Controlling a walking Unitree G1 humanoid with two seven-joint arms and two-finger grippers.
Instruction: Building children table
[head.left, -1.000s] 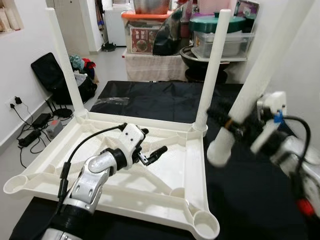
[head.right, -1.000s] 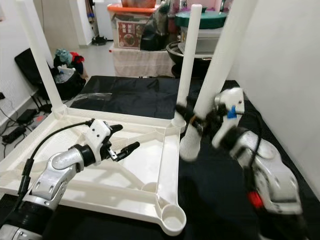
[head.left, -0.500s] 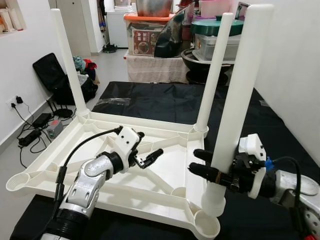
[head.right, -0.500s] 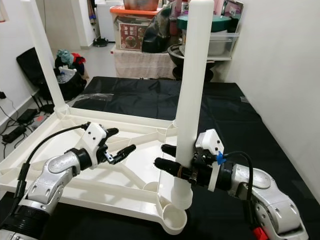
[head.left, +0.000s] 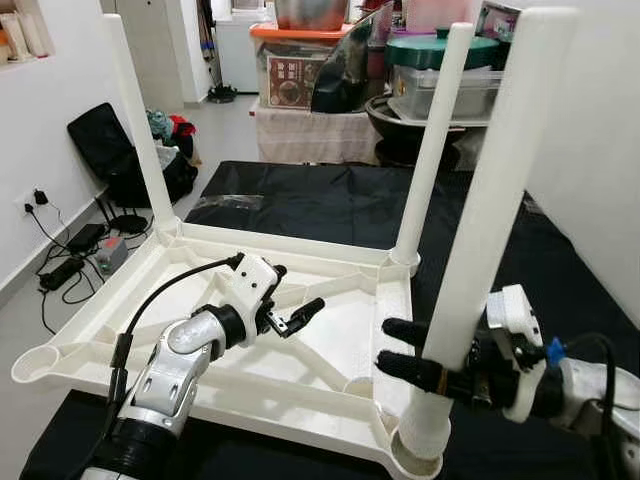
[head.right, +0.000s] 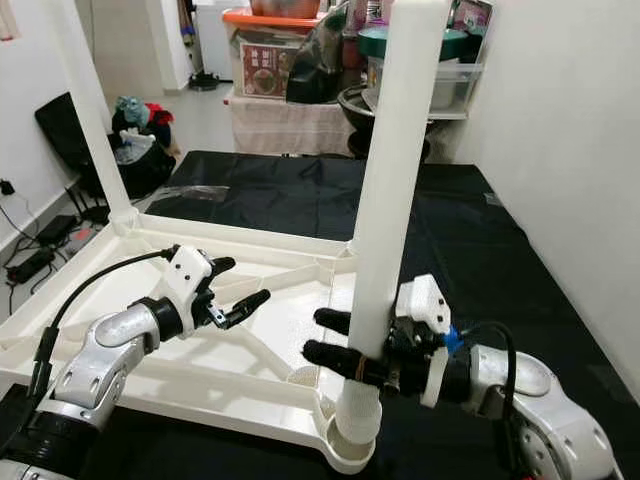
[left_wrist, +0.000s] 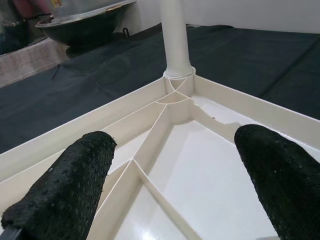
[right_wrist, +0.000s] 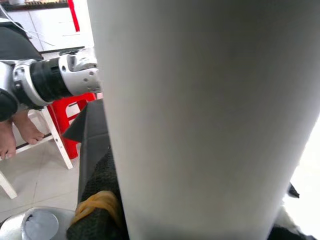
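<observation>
A white plastic tabletop (head.left: 90, 330) lies upside down on a black-covered table (head.left: 330, 205), with two legs (head.left: 135, 125) (head.left: 432, 140) standing in its far corner sockets. My right gripper (head.left: 402, 350) is shut on a third white leg (head.left: 480, 250), held upright with its lower end in the near right corner socket (head.left: 418, 448). In the right wrist view that leg (right_wrist: 200, 115) is very close. My left gripper (head.left: 296, 302) hovers open over the middle ribs of the tabletop, with nothing between its fingers (left_wrist: 65, 185).
A near left corner socket (head.left: 35, 362) stands open. Storage boxes and a large bowl (head.left: 400, 110) crowd a low table behind. A black bag (head.left: 100, 150) and cables lie on the floor at left. A white wall rises at right. In the right wrist view a person's bare feet (right_wrist: 15, 135) rest by a red stool.
My right gripper swung the leg from a tilted hold above the table to upright, then lowered its end into the near right corner socket. The left gripper barely moved.
</observation>
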